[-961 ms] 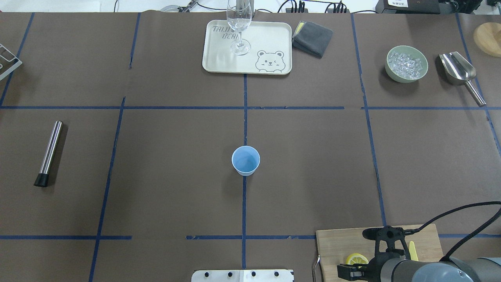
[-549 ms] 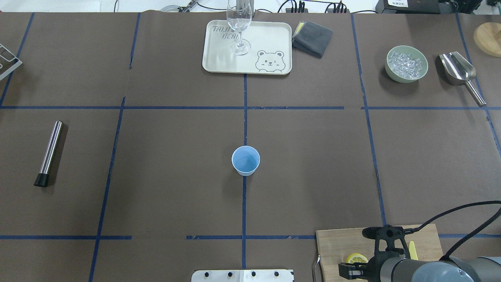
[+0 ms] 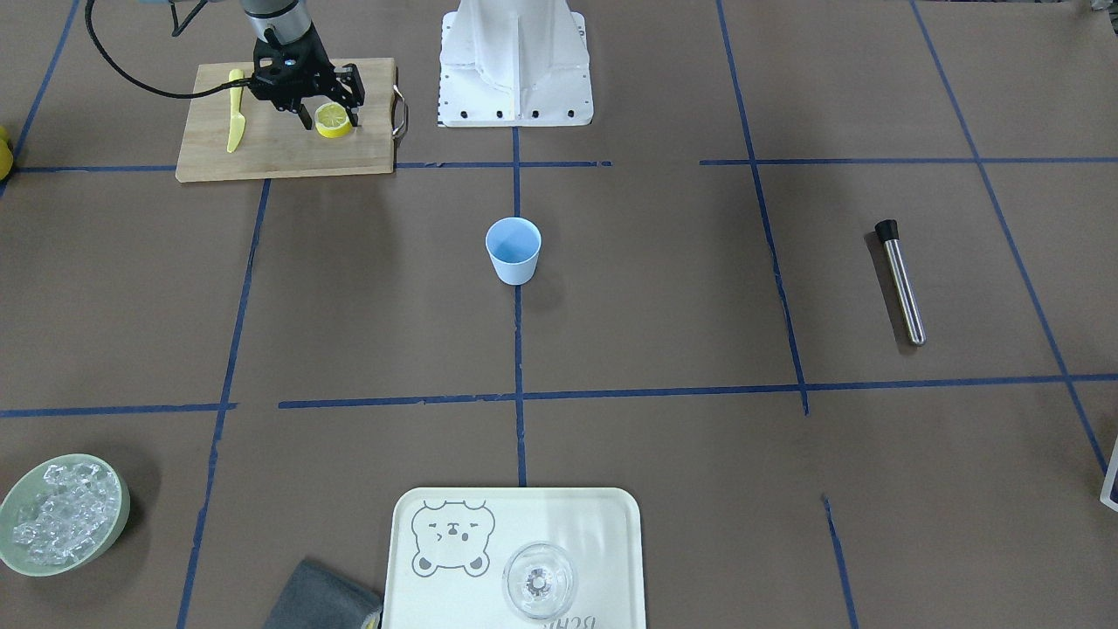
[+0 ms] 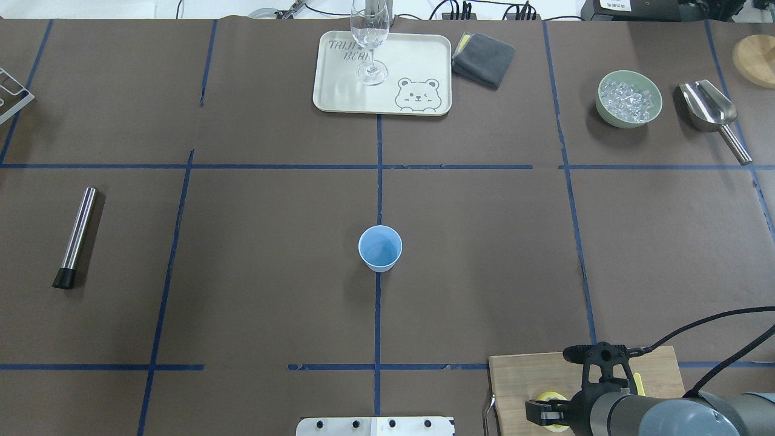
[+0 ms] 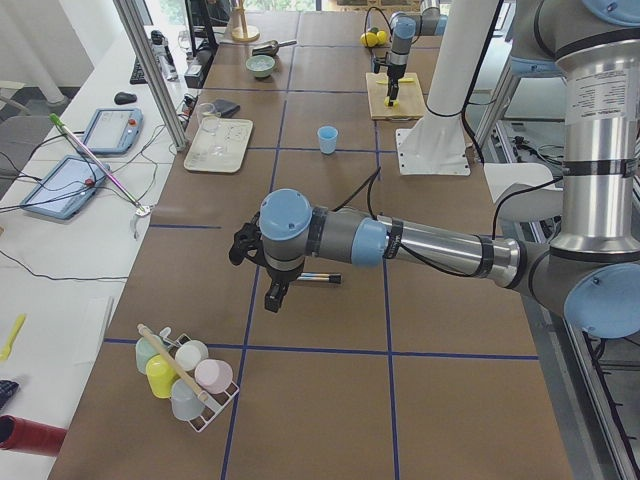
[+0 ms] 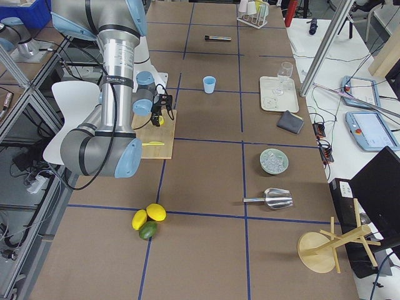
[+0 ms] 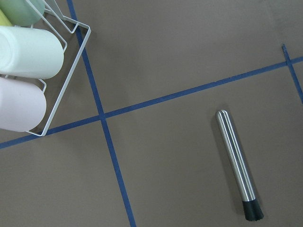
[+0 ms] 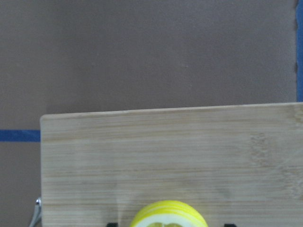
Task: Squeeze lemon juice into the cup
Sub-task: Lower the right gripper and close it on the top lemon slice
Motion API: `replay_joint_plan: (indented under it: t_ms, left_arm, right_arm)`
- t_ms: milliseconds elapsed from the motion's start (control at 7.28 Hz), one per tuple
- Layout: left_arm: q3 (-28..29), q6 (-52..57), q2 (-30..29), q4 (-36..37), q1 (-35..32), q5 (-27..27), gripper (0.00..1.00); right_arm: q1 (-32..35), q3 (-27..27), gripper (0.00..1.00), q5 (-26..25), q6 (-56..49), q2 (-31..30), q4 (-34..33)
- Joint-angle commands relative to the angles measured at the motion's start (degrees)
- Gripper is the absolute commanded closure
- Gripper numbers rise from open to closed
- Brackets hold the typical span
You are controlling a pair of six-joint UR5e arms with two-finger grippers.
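The lemon (image 3: 333,122), a cut half with yellow rind, lies on the wooden cutting board (image 3: 279,153) near my base. My right gripper (image 3: 331,115) is open and straddles it, one finger on each side. In the right wrist view the lemon (image 8: 168,215) sits at the bottom centre with a gap to either fingertip. From overhead the gripper (image 4: 548,415) covers most of the lemon (image 4: 548,397). The light-blue cup (image 4: 379,247) stands upright mid-table, far from both arms. My left gripper (image 5: 268,290) hovers over the table's left end; it is open.
A yellow knife (image 3: 233,114) lies on the board beside the right gripper. A steel muddler (image 4: 75,236) lies at the left, near a wire rack of cups (image 7: 28,71). At the far side are a tray (image 4: 418,60) with a glass, a cloth, an ice bowl (image 4: 628,99) and a scoop.
My right gripper has stayed low over the lemon, which is now mostly covered from overhead. The cup and the other objects have not moved.
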Motion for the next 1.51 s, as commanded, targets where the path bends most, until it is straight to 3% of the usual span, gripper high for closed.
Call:
replay_joint_plan:
  t_ms: [0, 275, 549, 1373]
  left_arm:
    - [0.00, 0.00, 0.00, 0.03, -0.05, -0.18, 0.00]
    - [0.00, 0.00, 0.09, 0.03, -0.05, -0.88, 0.00]
    - [0.09, 0.00, 0.09, 0.03, -0.14, -0.88, 0.00]
    - [-0.09, 0.00, 0.97, -0.06, -0.14, -2.01, 0.00]
  right_arm:
    - [0.14, 0.05, 0.25, -0.01, 0.00, 0.05, -0.04]
    - [0.06, 0.05, 0.39, -1.15, 0.00, -0.03, 0.05]
    - [0.14, 0.23, 0.44, -1.42, 0.09, -0.03, -0.04]
    - [0.67, 1.81, 0.45, -1.33, 0.09, -0.82, -0.04]
